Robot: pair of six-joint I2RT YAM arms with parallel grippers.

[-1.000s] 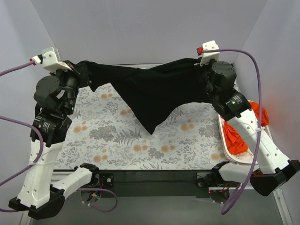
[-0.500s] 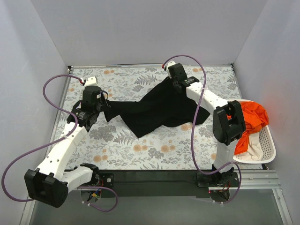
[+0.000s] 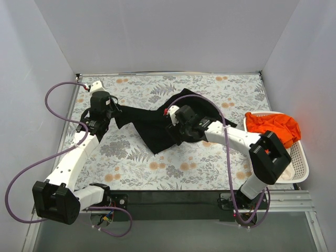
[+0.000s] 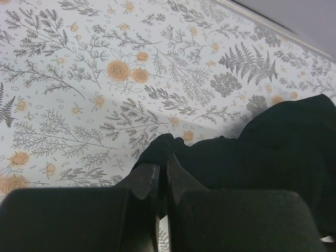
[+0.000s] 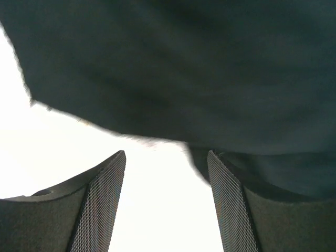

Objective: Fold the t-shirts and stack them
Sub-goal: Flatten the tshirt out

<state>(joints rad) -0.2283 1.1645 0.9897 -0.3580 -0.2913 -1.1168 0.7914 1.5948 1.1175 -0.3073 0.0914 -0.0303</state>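
**Black shirt pinned at one end, other claw free above it**

The bench (image 3: 210, 152), with its flower-print cover, carries one black t-shirt (image 3: 157, 123). It lies in the middle, a little toward the far side, spread but crumpled, with a point of cloth reaching to the near side. It is not folded yet, so I judge the task to be at the flattening step.

Two arms work on it. The left arm reaches from the near left corner to the left end of the shirt. The right arm bends back from the right and comes over the shirt's middle.

One white basket (image 3: 300, 157) stands at the right edge of the bench, out of the folding area, probably as the store of waiting shirts. One orange t-shirt (image 3: 270, 123) is heaped in its far part. Whether more shirts lie under it, I cannot tell.

The left claw (image 4: 161, 170) has its fingers pressed almost together on a bunched edge of the black cloth. This most likely anchors that end, so the shirt can be pulled flat.

The right claw (image 5: 167, 157) is wide apart and grips nothing. The black cloth hangs just beyond its fingertips, which suggests it is placed to take a new hold.
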